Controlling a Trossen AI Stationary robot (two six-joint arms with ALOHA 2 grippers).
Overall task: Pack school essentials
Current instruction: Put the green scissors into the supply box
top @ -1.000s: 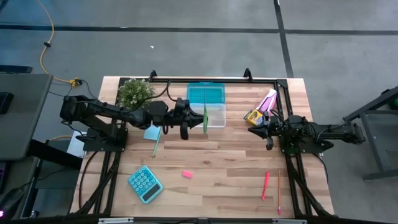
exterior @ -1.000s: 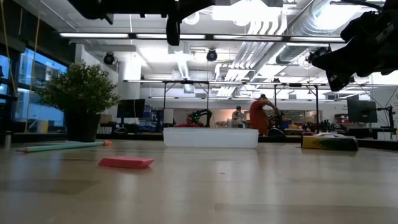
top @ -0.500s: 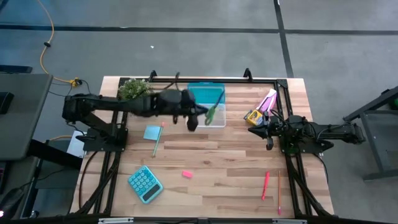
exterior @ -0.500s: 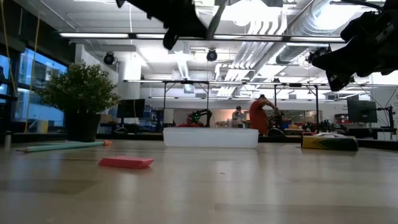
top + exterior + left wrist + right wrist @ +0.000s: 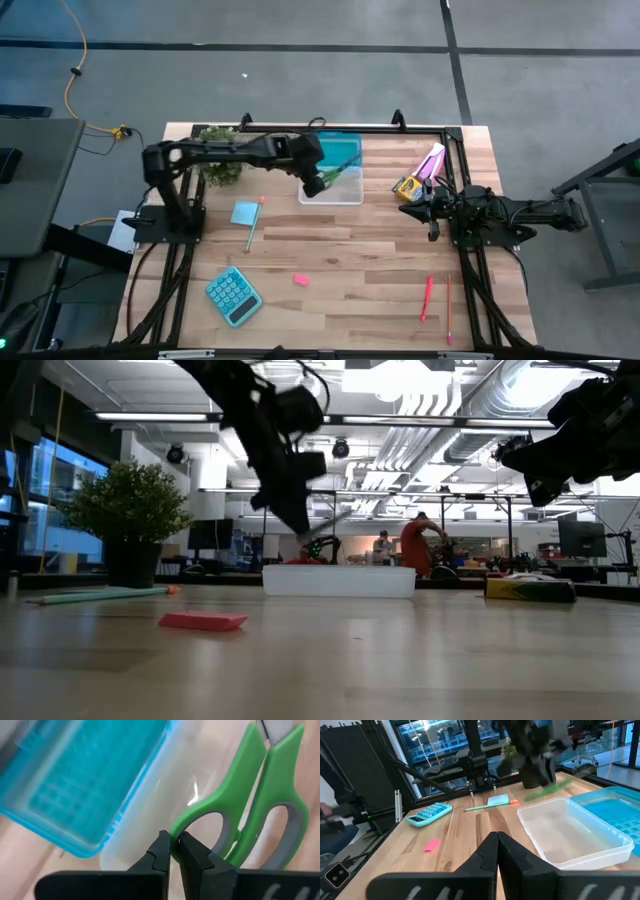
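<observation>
Early in packing: left hand (image 5: pixel 174 851) pinched on green-handled scissors (image 5: pixel 250 805), hovering over clear box (image 5: pixel 331 186), not yet dropped; box looks empty. Still out on counter (image 5: pixel 350 290): note pad (image 5: pixel 243 213), teal pen (image 5: pixel 251 230), pink eraser (image 5: pixel 300 280), pink-red pen (image 5: pixel 426 297), pencil (image 5: pixel 448 308), crayon box (image 5: pixel 406 187). Right hand (image 5: pixel 498 851) idle near crayon box, fingers pressed together, holding nothing.

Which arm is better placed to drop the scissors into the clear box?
Left. The left gripper is shut on the green scissors, which it holds right over the clear box. The right gripper waits beside the crayon box, holding nothing.
</observation>
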